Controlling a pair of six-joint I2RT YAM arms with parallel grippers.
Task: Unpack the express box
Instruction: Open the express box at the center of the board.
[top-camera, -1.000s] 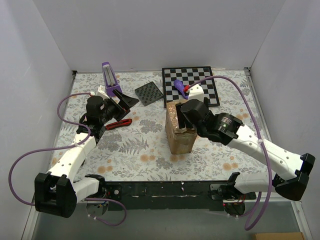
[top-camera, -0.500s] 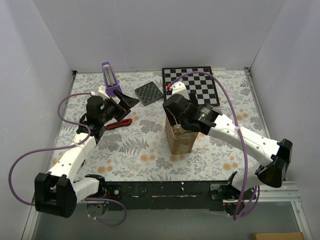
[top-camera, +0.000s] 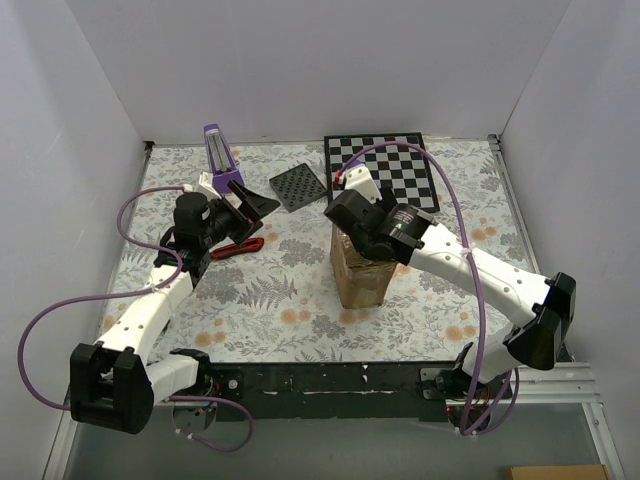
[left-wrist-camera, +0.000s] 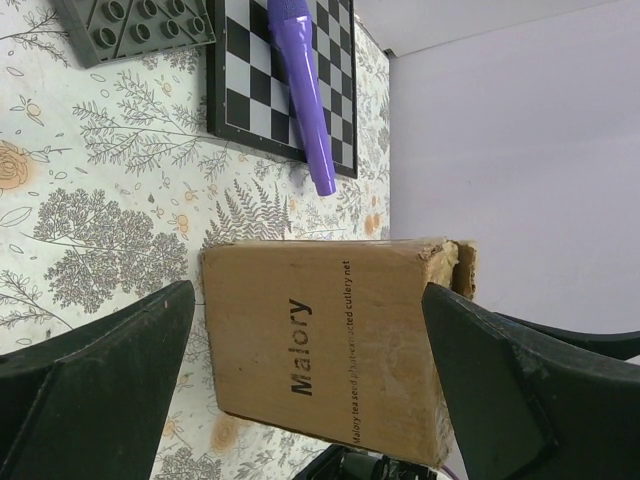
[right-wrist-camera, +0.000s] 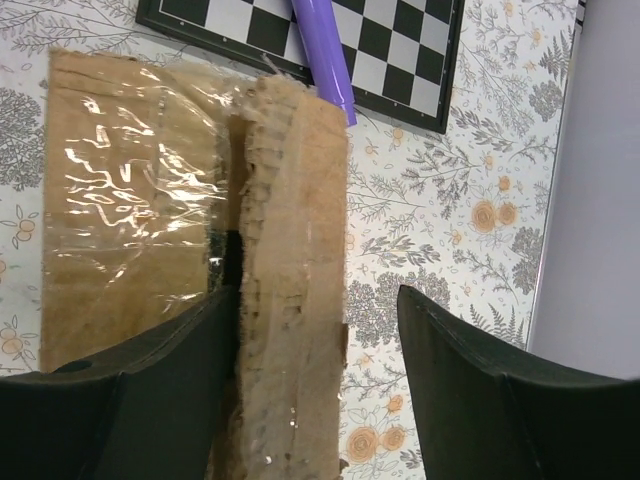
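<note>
Two tools, both open: right tool (right-wrist-camera: 318, 295) straddles the raised flap (right-wrist-camera: 295, 250) of the express box (top-camera: 362, 278) at mid-surface (top-camera: 270, 300); left tool (left-wrist-camera: 308, 290), empty, at its 10 o'clock; chessboard (top-camera: 400, 165) at 12 o'clock

1. Express box (top-camera: 362, 283): brown cardboard carton, standing upright near the middle of the floral table (top-camera: 280, 300).
2. Side face: printed "Malory", with a smaller line of text beside it.
3. Top: wrinkled glossy clear tape; one flap lifted, its torn corrugated edge exposed.

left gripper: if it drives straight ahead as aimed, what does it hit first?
Likely the express box: its printed side sits centred ahead of the open left gripper, nothing visible between. Distance unclear.
</note>
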